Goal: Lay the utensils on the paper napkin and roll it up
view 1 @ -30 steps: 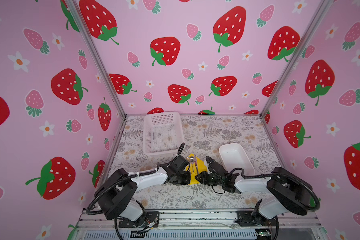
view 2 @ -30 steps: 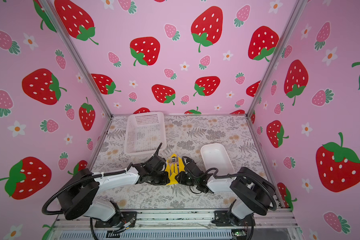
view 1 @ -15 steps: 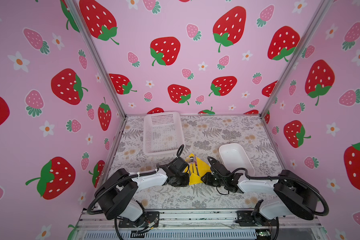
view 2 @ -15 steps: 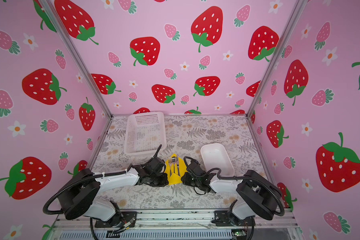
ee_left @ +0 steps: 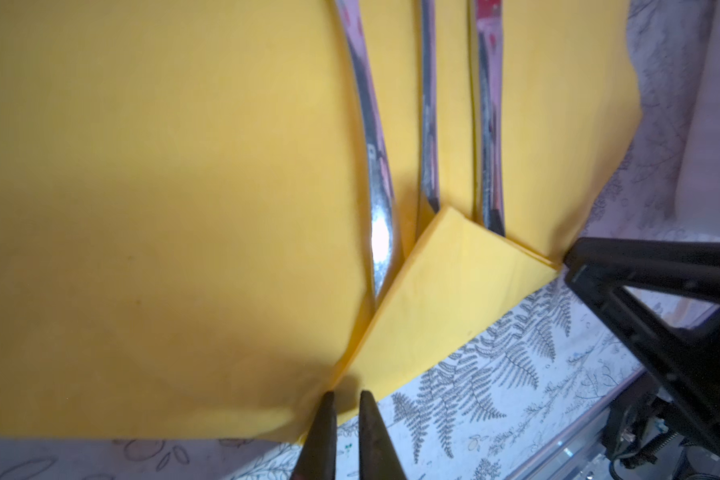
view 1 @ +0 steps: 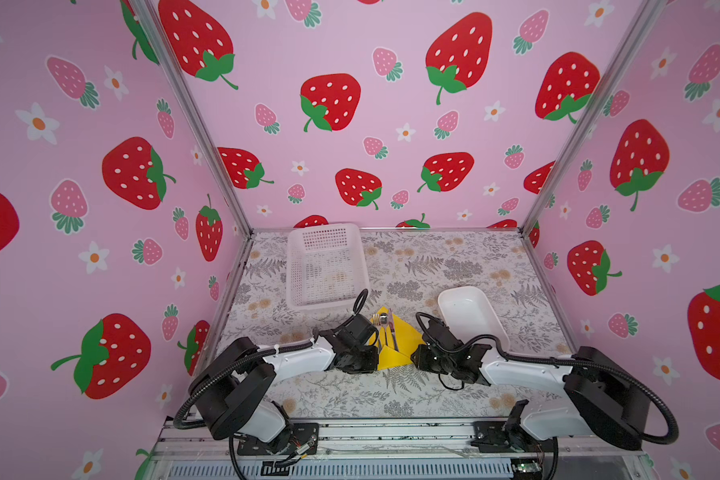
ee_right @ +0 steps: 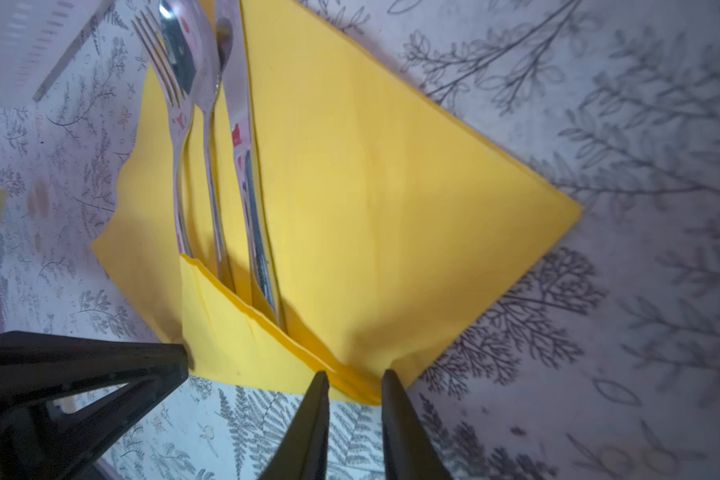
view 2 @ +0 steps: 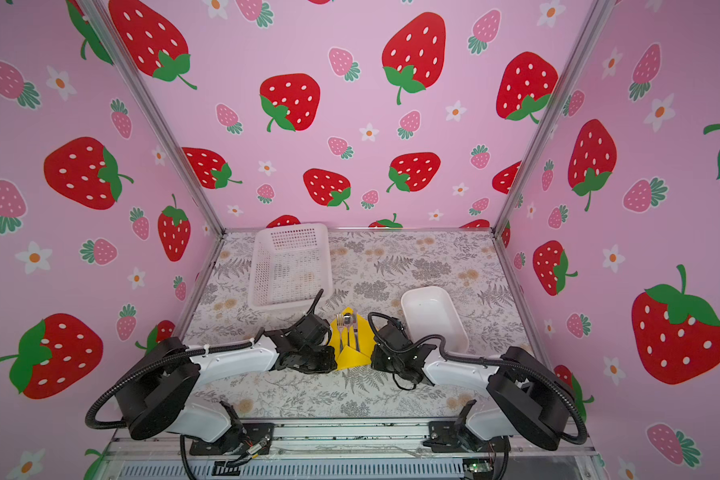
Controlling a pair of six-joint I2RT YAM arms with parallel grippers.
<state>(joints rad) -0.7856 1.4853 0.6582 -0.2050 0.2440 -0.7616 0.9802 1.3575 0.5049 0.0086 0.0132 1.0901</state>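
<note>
Both grippers meet low over the near edge of the paper napkin (ee_right: 370,187), facing each other across it.

The left gripper (ee_left: 347,399) has its jaws almost together, with only a thin slit between the tips. The end of the napkin's folded-up corner (ee_left: 445,299) runs right into that slit. Whether the paper is actually pinched there cannot be told.

The right gripper (ee_right: 356,380) stands part-way apart, with a plain gap between its tips. The tips straddle the opposite end of the same folded corner and touch the paper. No clamping shows.

The flap therefore lies between the two grippers, one tool at each end of its crease. The rest of the yellow sheet spreads away beyond their tips on the fern-patterned table (view 1: 433,266).

The utensils lie side by side on the napkin, just beyond the fingertips and lengthwise away from them. From the right gripper outward toward the left gripper come the knife (ee_right: 246,166), the spoon (ee_right: 210,166) and the fork (ee_right: 178,166). Their handle ends slip under the flap nearest the tools, and their heads point away toward the napkin's far corner.

The napkin's edge on the left gripper's side looks wavy rather than flat.

In both top views a white mesh basket (view 1: 295,270) stands well beyond the left gripper. A white oblong tray (view 1: 466,316) sits just beyond the right gripper, close beside its wrist. Neither holds anything that can be made out.
</note>
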